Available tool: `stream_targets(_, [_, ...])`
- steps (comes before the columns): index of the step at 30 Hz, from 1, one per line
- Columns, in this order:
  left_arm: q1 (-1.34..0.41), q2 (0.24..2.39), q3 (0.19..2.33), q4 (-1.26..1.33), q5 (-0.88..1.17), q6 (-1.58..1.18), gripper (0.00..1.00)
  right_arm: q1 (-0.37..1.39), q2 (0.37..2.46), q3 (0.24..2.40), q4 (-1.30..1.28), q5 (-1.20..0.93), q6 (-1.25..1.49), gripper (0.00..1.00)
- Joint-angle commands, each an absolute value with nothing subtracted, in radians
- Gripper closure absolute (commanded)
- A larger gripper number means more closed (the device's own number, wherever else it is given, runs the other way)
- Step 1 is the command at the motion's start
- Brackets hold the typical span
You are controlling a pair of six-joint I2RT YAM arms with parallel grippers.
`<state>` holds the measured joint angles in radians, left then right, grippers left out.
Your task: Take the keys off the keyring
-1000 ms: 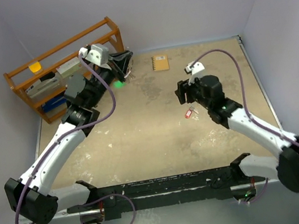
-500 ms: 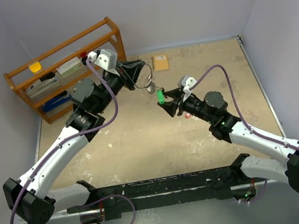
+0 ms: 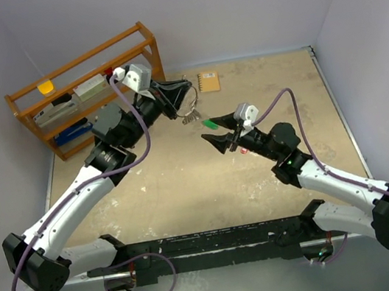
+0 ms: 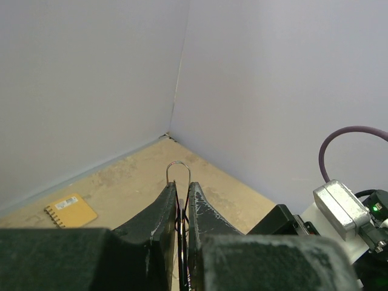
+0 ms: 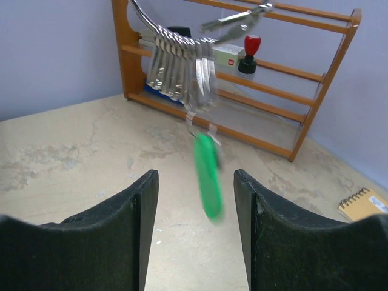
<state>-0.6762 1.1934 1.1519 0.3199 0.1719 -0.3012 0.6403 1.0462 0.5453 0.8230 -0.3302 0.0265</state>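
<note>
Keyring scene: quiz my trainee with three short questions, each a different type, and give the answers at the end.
1. True or false: the right gripper is shut.
2. What is the left gripper clamped on? A, the notebook. B, the keyring. C, the wooden rack.
3. In the right wrist view, what colour is the head of the key seen in that gripper's gap?

Key: 1, false, it is open. 2, B. 3, green.
</note>
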Motion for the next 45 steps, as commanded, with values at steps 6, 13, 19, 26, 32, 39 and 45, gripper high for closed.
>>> stream_targets(6, [-0.698, 1.204, 1.182, 0.387, 0.218, -0.338, 1.0, 0.658, 1.052, 0.598, 0.931, -0.369, -0.027, 0.4])
stream_targets(13, [-0.717, 1.203, 1.171, 0.383, 0.219, -0.327, 1.0, 0.663, 1.107, 0.616, 0.983, -0.357, -0.042, 0.4])
stream_targets(19, [-0.727, 1.195, 1.173, 0.364, 0.207, -0.318, 1.0, 0.671, 1.134, 0.626, 1.023, -0.357, -0.038, 0.4])
stream_targets(26, [-0.762, 1.2, 1.174, 0.368, 0.204, -0.312, 1.0, 0.68, 1.16, 0.638, 1.038, -0.318, -0.039, 0.47])
stream_targets(32, [-0.786, 1.201, 1.187, 0.366, 0.198, -0.293, 1.0, 0.685, 1.187, 0.652, 1.019, -0.295, -0.04, 0.59])
stream_targets(39, [-0.8, 1.207, 1.195, 0.357, 0.187, -0.279, 1.0, 0.689, 1.187, 0.651, 1.025, -0.298, -0.042, 0.52])
stream_targets(45, [-0.808, 1.207, 1.196, 0.351, 0.17, -0.264, 1.0, 0.692, 1.176, 0.651, 0.994, -0.304, -0.049, 0.52])
